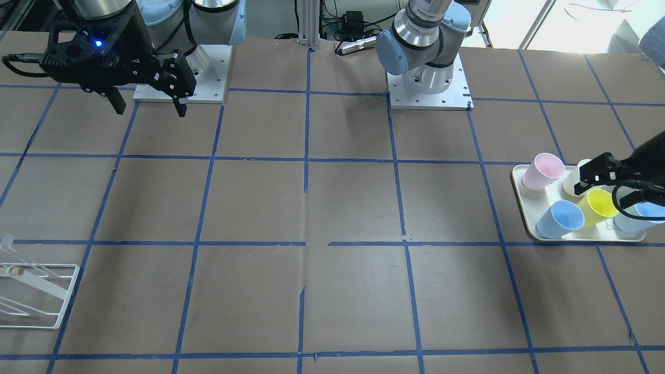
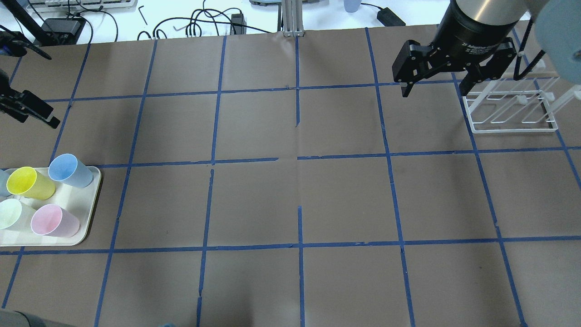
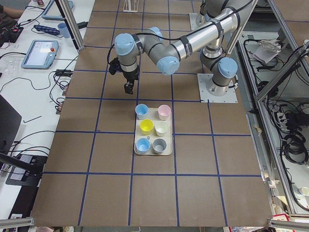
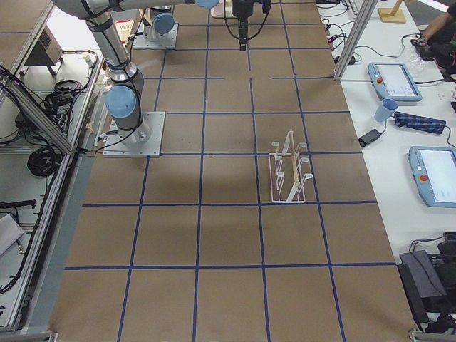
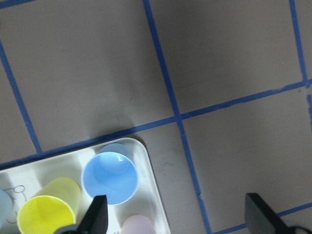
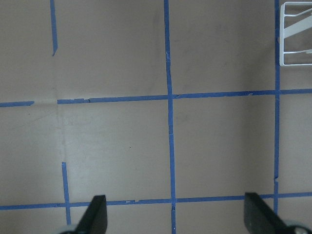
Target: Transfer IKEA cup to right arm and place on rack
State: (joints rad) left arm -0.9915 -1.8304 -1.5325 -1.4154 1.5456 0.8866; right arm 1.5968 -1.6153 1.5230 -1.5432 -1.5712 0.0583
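The IKEA cup (image 2: 68,170), pale sky-blue with a brighter blue inside, stands upright at a corner of the white tray (image 2: 86,213). It also shows in the left wrist view (image 5: 109,176) and the front view (image 1: 561,218). My left gripper (image 1: 602,193) is open and empty. It hangs high by the tray's edge, beside the cup and apart from it. My right gripper (image 2: 435,91) is open and empty, high above the table near the white wire rack (image 2: 513,109). The rack holds nothing.
The tray also holds a yellow cup (image 2: 27,181), a pink cup (image 2: 52,220), a pale green cup (image 2: 11,213), a greyer-blue cup (image 1: 639,218) and a grey cup (image 3: 159,145). Brown paper with blue tape lines covers the table.
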